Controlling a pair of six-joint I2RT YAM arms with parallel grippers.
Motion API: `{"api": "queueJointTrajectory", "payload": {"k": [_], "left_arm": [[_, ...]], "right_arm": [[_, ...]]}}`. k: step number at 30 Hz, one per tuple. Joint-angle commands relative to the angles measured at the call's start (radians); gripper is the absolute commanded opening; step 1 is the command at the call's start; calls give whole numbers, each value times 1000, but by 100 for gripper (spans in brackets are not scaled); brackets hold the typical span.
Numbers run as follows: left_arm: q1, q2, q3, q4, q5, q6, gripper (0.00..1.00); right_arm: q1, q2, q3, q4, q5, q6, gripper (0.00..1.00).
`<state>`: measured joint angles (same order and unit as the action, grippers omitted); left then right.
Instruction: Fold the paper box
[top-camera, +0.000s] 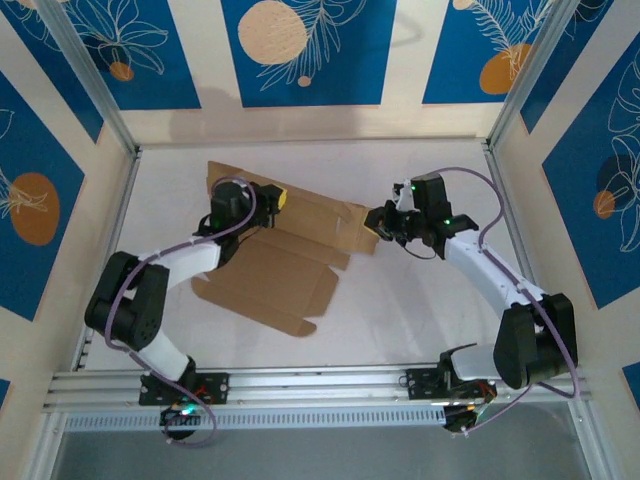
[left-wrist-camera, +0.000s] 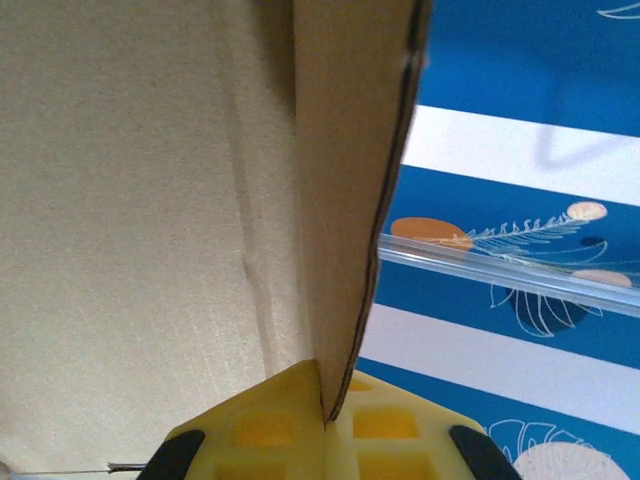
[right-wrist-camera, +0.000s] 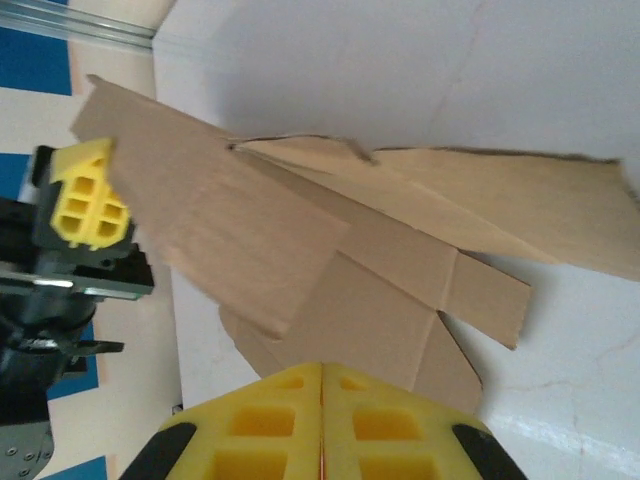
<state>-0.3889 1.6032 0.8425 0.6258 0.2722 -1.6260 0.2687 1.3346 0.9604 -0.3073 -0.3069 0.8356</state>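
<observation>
lab robot cell: aluminium frame, printed walls.

White table; brown paper box atop

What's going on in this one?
Two robot arms are working on a brown paper box lying on the white table. The left gripper is shut on a panel at its left end. The right gripper is shut at the box's right edge; whether it pinches a flap is unclear. The box is mostly unfolded.
</observation>
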Motion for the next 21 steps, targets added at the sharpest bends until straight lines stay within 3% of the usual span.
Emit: {"api": "queueJointTrajectory", "payload": {"k": [1, 6, 15, 21], "left_arm": [[-8, -53, -26, 113, -16, 67, 0], [-11, -71, -47, 167, 4, 106, 0], [-19, -70, -136, 237, 18, 98, 0], [-27, -78, -193, 227, 30, 103, 0]], "right_arm": [[13, 15, -13, -23, 42, -6, 10], [79, 93, 25, -64, 172, -83, 11], [71, 258, 92, 113, 253, -112, 17], [53, 351, 199, 79, 323, -213, 24]]}}
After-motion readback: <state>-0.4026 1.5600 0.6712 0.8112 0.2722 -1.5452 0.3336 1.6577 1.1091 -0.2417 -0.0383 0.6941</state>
